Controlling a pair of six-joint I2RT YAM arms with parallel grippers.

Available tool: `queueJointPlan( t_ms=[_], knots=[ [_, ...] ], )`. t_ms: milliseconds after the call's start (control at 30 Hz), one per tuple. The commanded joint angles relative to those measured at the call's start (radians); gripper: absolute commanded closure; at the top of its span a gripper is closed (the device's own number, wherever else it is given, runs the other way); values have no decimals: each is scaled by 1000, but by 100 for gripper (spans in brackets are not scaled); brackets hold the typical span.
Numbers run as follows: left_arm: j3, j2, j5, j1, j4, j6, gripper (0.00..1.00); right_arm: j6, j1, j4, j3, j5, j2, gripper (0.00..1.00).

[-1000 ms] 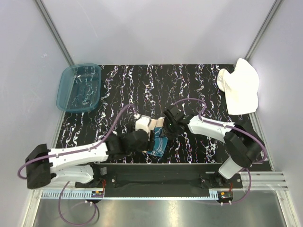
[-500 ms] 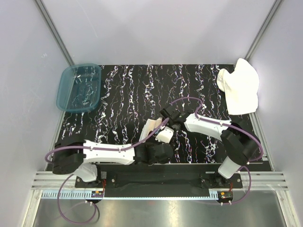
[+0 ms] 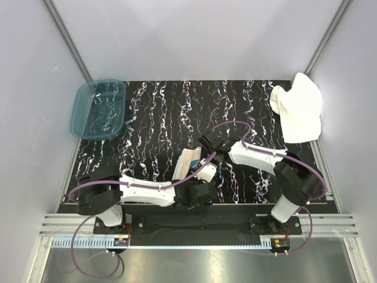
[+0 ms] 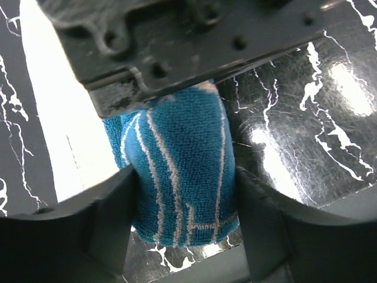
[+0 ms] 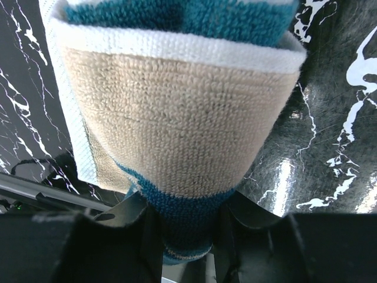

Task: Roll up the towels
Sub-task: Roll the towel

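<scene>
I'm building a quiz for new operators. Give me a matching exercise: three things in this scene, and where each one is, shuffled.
Things:
1. white towel
2. patterned towel
3. plastic tub

Places:
A. far left corner of the table
B. clamped in the right gripper, with the left gripper closing on it
C. far right corner, lying loose

Pairs: 1-C, 2-B, 3-A

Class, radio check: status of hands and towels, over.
Right hand shut on patterned towel, left hand still closing on it. White towel not rolled, far right corner. Teal tub far left, apart.
</scene>
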Motion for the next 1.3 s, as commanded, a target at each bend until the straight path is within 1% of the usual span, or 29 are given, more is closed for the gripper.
queueJointPlan(
  t_ms=[0, 33, 100, 133, 167, 200, 267, 300, 367, 400, 433, 467, 533, 700, 733, 767, 800, 900, 1000, 1033, 1067, 1100, 1133, 1167, 1233, 1267],
  knots=[
    [-41, -7, 33, 1, 42, -42, 48, -28, 19, -86, 31, -4, 13, 69],
    [-36, -3, 36, 1, 43, -40, 54, -31, 18, -92, 39, -6, 14, 68],
    [-31, 5, 41, -1, 39, -40, 60, -49, 16, -103, 48, -3, 16, 65],
    [-30, 8, 42, 1, 39, -40, 65, -54, 18, -119, 60, 9, 17, 63],
    [-33, 8, 41, 1, 39, -42, 66, -66, 15, -129, 67, 15, 17, 60],
    [-34, 5, 41, 1, 39, -46, 67, -74, 13, -138, 74, 25, 17, 52],
    [-47, -7, 39, 1, 43, -49, 68, -92, 9, -156, 88, 45, 16, 45],
    [-50, -17, 41, 1, 45, -51, 68, -100, -7, -159, 91, 52, 11, 38],
    [-57, -24, 42, 2, 48, -52, 68, -126, -28, -168, 100, 54, 4, 29],
    [-59, -26, 44, 4, 48, -54, 68, -135, -62, -173, 103, 55, -1, 24],
    [-62, -30, 45, 4, 49, -54, 68, -146, -79, -179, 119, 65, -6, 18],
    [-64, -33, 59, 7, 55, -54, 69, -166, -97, -202, 129, 65, -15, 14],
    [-76, -49, 77, 16, 74, -46, 69, -187, -143, -243, 171, 115, -27, 9],
    [-131, -125, 156, 50, 134, -49, 70, -239, -229, -302, 238, 152, -88, 6],
    [-158, -136, 175, 74, 167, -52, 70, -243, -246, -310, 249, 155, -102, 5],
    [-174, -145, 224, 88, 186, -54, 70, -246, -254, -313, 249, 160, -128, 4],
    [-183, -158, 246, 111, 203, -58, 71, -243, -258, -313, 249, 172, -142, 3],
    [-209, -176, 301, 134, 247, -61, 71, -241, -266, -302, 234, 161, -196, 2],
    [-241, -199, 364, 163, 285, -71, 72, -244, -266, -226, 173, 105, -271, 2],
    [-255, -205, 392, 192, 337, -71, 72, -243, -266, -162, 122, 39, -295, 2],
    [-275, -211, 468, 209, 359, -69, 71, -239, -264, -121, 91, 2, -343, 2],
    [-281, -217, 502, 243, 373, -66, 71, -236, -266, -82, 58, -70, -367, 3],
    [-284, -221, 531, 255, 391, -65, 71, -224, -266, 4, -15, -96, -390, 3],
    [-286, -222, 585, 271, 396, -62, 69, -204, -266, 43, -53, -119, -433, 3],
    [-300, -230, 633, 312, 422, -69, 69, -181, -266, 148, -152, -182, -464, 3],
    [-307, -234, 672, 326, 434, -75, 65, -160, -266, 179, -182, -194, -476, 4]
  ],
)
